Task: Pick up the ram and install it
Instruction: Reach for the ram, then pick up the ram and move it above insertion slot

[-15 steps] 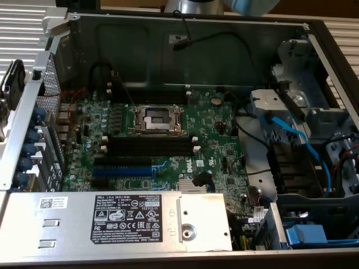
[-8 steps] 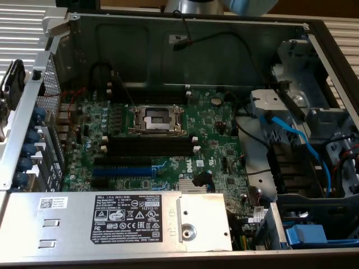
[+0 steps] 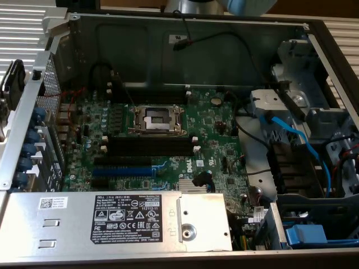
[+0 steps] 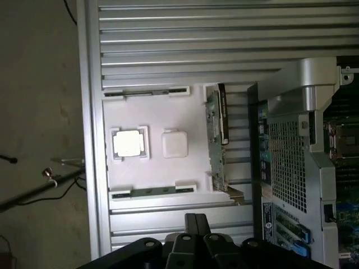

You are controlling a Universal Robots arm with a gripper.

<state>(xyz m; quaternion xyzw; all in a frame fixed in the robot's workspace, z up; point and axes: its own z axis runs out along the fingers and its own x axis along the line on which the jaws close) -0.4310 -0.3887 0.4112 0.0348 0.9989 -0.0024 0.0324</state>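
Note:
In the wrist view a white tray point(image 4: 162, 168) lies on a ribbed metal table beside the open computer case. Two thin dark green ram sticks stand on edge in white clips on it, one point(image 4: 152, 191) near my gripper and one point(image 4: 147, 92) at the tray's far side. My gripper point(image 4: 196, 224) hangs over the ribbed table just short of the near stick, its black fingers together with nothing between them. In the exterior view the motherboard point(image 3: 207, 129) shows long black empty memory slots point(image 3: 148, 147) beside the CPU socket point(image 3: 156, 119). The gripper is out of that view.
The tray also carries a square CPU point(image 4: 130, 143), a white block point(image 4: 176, 144) and a green card with a metal bracket point(image 4: 216, 140). Inside the case are a blue expansion slot point(image 3: 124, 168), the silver power supply point(image 3: 112, 218), blue cables point(image 3: 297, 140) and a drive cage point(image 3: 291, 101).

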